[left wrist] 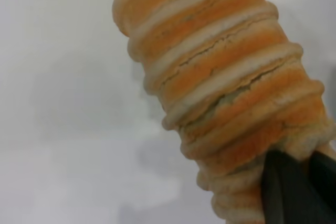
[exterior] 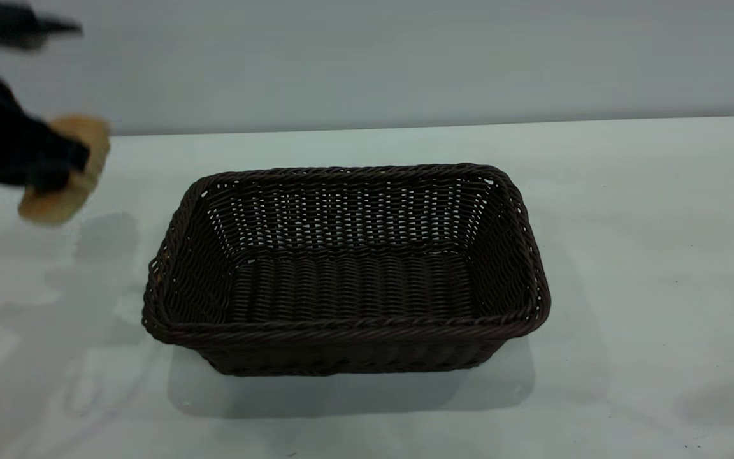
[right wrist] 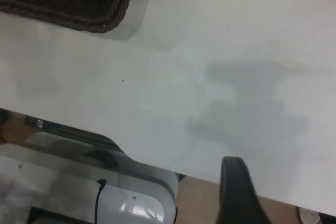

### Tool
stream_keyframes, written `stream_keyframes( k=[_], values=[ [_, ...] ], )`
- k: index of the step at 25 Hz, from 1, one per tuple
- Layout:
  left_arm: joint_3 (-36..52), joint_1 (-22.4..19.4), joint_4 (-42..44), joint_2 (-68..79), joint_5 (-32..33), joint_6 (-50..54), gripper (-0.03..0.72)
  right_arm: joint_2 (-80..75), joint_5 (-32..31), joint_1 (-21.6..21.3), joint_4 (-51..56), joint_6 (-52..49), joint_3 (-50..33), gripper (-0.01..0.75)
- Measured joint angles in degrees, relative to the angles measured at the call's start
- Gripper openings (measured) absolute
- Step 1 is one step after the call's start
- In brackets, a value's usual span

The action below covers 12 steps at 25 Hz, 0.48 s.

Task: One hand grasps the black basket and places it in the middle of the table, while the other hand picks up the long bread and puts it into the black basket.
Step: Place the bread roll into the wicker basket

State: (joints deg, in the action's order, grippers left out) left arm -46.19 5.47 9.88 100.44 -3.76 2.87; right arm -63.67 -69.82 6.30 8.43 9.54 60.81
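Note:
The black basket (exterior: 354, 328) stands upright and empty in the middle of the table (exterior: 647, 268). My left gripper (exterior: 71, 162) is at the far left, raised above the table and shut on the long bread (exterior: 64, 191), which hangs tilted in its grip. In the left wrist view the ridged orange bread (left wrist: 220, 77) slants from the top down to the lower right, with a black finger (left wrist: 294, 192) pressed against its lower end. My right gripper (right wrist: 236, 182) is out of the exterior view; it hovers over the table's edge, away from a corner of the basket (right wrist: 79, 3).
The grey wall runs behind the table. In the right wrist view the table's edge (right wrist: 157, 161) shows, with white equipment and a cable (right wrist: 105, 198) below it. The left arm's shadow lies on the table left of the basket.

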Motion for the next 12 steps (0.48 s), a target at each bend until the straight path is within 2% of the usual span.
stream_keyframes(
  k=[6,12],
  values=[
    [-5.1,9.4,-0.7,-3.1,12.4,1.3,0.053,0.0,0.0,0.0,0.0,0.0,0.0,0.475],
    [-8.1,19.1,-1.1,-3.1,17.1,5.3,0.053,0.0,0.0,0.0,0.0,0.0,0.0,0.475]
  ],
)
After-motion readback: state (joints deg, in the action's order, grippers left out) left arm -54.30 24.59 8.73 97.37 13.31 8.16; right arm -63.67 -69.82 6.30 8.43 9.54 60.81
